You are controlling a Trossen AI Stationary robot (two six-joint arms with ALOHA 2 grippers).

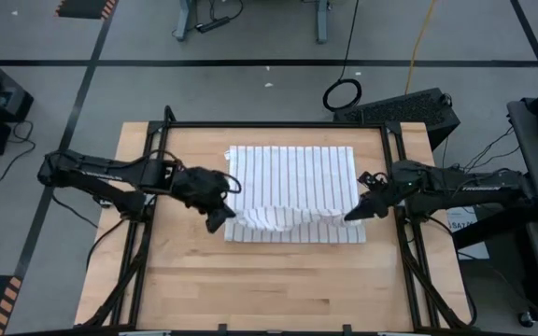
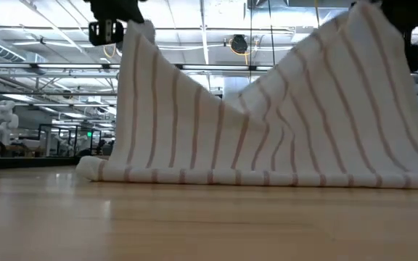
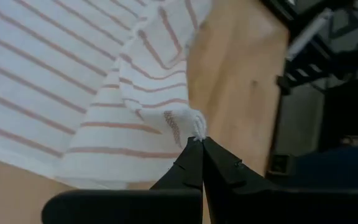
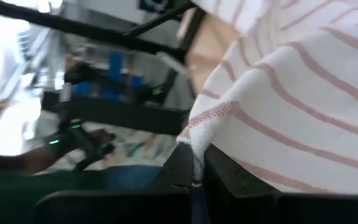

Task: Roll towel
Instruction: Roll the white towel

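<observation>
The towel [image 1: 292,177], white with narrow stripes, lies on the wooden table [image 1: 250,289]; its far part is flat. Two corners on its near side are raised. In the low view the towel [image 2: 267,138] rises from a hemmed edge on the table to two peaks and sags between them. My left gripper [image 1: 222,221] is shut on the left raised corner. My right gripper [image 1: 351,215] is shut on the right one. My left gripper [image 3: 202,142] pinches a bunched corner of the towel [image 3: 188,121] between its two fingertips. It comes slanting down from the table's left. The corner is lifted clear and the cloth falls slack from it to the table. My right gripper [image 4: 197,168] pinches the towel's other raised corner [image 4: 201,127] between its fingers, the hem folded over them. It comes nearly level from the table's right. The corner is lifted clear; the cloth slopes away and down to the table.
A black frame [image 1: 278,124] runs round the table's far and side edges, close behind both arms. Bare wood lies between the towel and the table's near edge. Cables and equipment stand on the floor beyond the far edge.
</observation>
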